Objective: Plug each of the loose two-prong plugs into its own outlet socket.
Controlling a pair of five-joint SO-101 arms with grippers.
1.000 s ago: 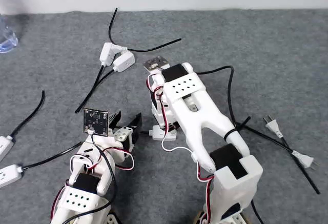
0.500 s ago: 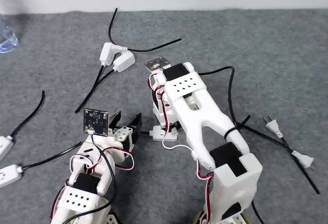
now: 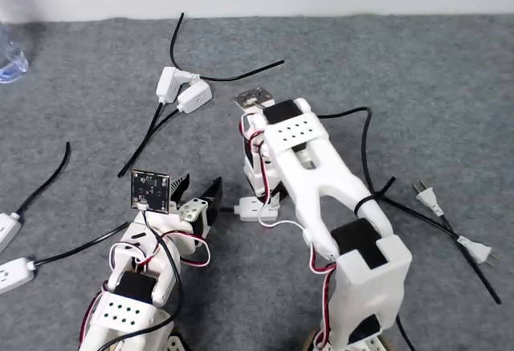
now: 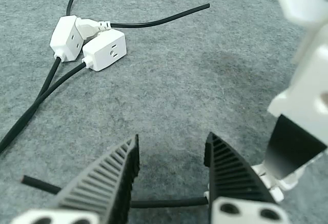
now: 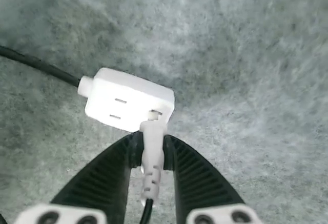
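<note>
Grey felt covers the tabletop point(image 3: 418, 86). We count five sockets: a far pair point(image 3: 193, 95), a left-edge pair point(image 3: 16, 273), and a middle socket point(image 3: 255, 209). Our right gripper point(image 5: 152, 144) pinches one plug point(image 5: 153, 129) against the middle socket; the left gripper point(image 4: 172, 139) gapes beside it. Two loose plugs point(image 3: 428, 198) lie near the right edge.

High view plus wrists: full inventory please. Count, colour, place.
Grey felt table cover: one, under everything.
White outlet sockets: five; two together at the far side, two at the left edge, one between the arms.
Loose white two-prong plugs: two, on the right.
Seated white plug: one, in a far socket.
Gripped white plug: one, tip at the central socket.
Clear plastic item: one, far left edge.
Left tool: black, open, over the cover.
Right tool: black, shut on the gripped plug.
</note>
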